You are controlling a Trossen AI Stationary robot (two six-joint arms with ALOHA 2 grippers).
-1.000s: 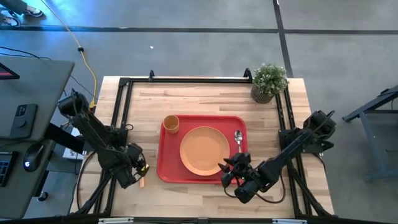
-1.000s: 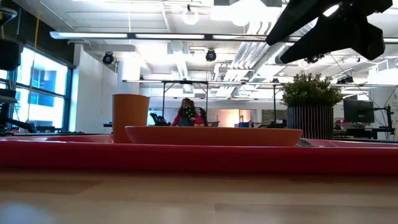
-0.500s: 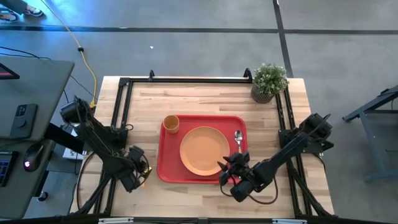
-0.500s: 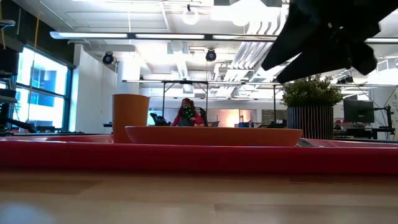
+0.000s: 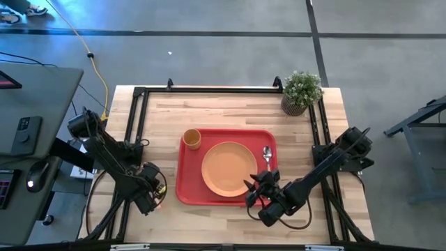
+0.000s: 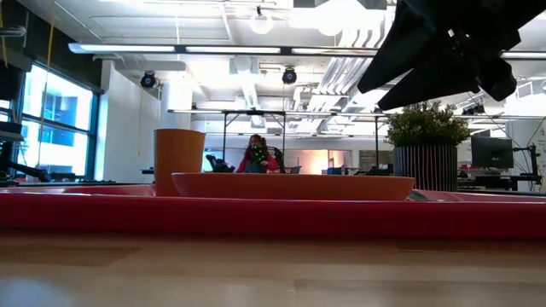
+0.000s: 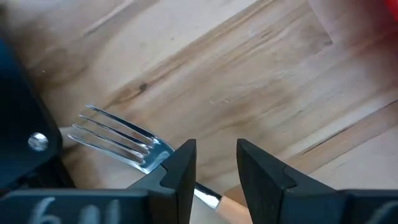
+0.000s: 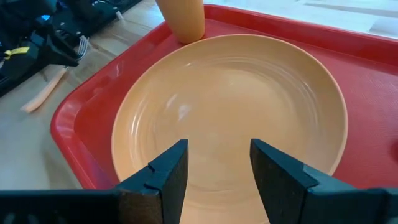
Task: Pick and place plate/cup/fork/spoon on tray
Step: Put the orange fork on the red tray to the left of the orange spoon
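The left arm is reaching from the left edge of the counter [image 5: 230, 111] down and forward, its gripper [image 5: 155, 193] sitting low over the bare wood just left of the tray [image 5: 182, 187]. In the left wrist view its jaws are standing a narrow gap apart, straddling the fork [image 7: 124, 144] at the neck where the silver tines are meeting the orange handle; I cannot tell whether the fingers [image 7: 180, 171] are touching the metal. The fork is lying flat on the wood, off the tray, tines pointing away from the gripper.

The right arm is stretching in from the right edge, bent low, with its gripper [image 5: 252, 192] hovering over the near right corner of the tray, beside the rim of the plate [image 5: 229, 169]. Its jaws are standing apart with nothing between them, pointing across the plate toward the cup [image 8: 181, 17].

The plate is sitting in the middle of the tray. The cup is standing upright in the far left corner of the tray, close to the plate. The spoon [image 5: 267, 156] is lying along the right side of the tray, just beside the plate, bowl pointing to the far edge. A potted plant [image 5: 301, 91] is standing at the far right corner of the counter.
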